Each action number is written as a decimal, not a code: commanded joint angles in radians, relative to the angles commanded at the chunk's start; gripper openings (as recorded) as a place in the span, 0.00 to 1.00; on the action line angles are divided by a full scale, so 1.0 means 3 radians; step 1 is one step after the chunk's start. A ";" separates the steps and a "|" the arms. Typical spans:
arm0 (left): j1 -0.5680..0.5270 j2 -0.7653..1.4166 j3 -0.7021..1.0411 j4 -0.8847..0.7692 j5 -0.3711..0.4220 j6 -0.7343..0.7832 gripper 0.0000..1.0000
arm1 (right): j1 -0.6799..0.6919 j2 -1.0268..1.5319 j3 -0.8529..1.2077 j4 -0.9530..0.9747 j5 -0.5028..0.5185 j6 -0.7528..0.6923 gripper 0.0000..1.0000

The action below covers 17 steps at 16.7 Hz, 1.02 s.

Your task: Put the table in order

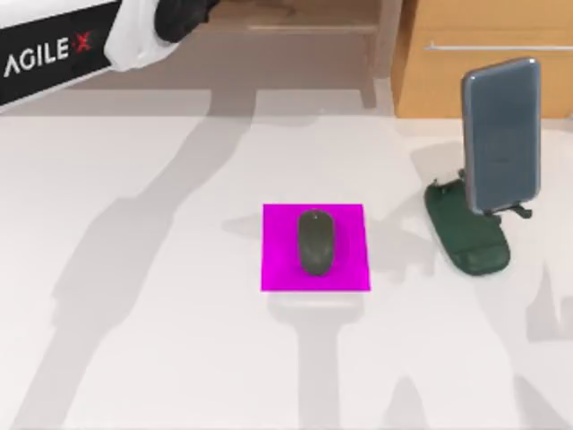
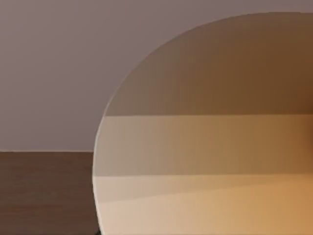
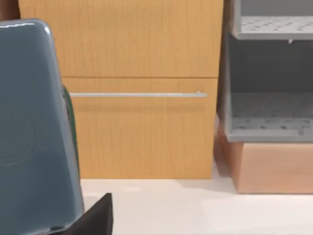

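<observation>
The white table carries a magenta square pad at its middle, and a dark grey mouse lies on that pad. At the right a grey-blue phone leans upright in a dark green stand. My left arm reaches across the top left corner, its black end at the picture's top edge by the wooden cabinet's open part. In the right wrist view the phone stands close in front of the cabinet's drawer front.
A tan wooden cabinet with a metal drawer handle stands at the back right. Beside it, the right wrist view shows a grey perforated shelf unit on a wooden base. In the left wrist view, a large round tan thing sits very close.
</observation>
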 joint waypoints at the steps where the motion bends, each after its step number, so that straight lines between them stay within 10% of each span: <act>1: 0.0000 0.0000 0.0000 0.0000 0.0000 0.0000 0.15 | 0.0000 0.0000 0.0000 0.0000 0.0000 0.0000 1.00; 12: 0.0000 0.0000 0.0000 0.0000 0.0000 0.0000 0.98 | 0.0000 0.0000 0.0000 0.0000 0.0000 0.0000 1.00; 17: 0.0000 0.0000 0.0000 0.0000 0.0000 0.0000 1.00 | 0.0000 0.0000 0.0000 0.0000 0.0000 0.0000 1.00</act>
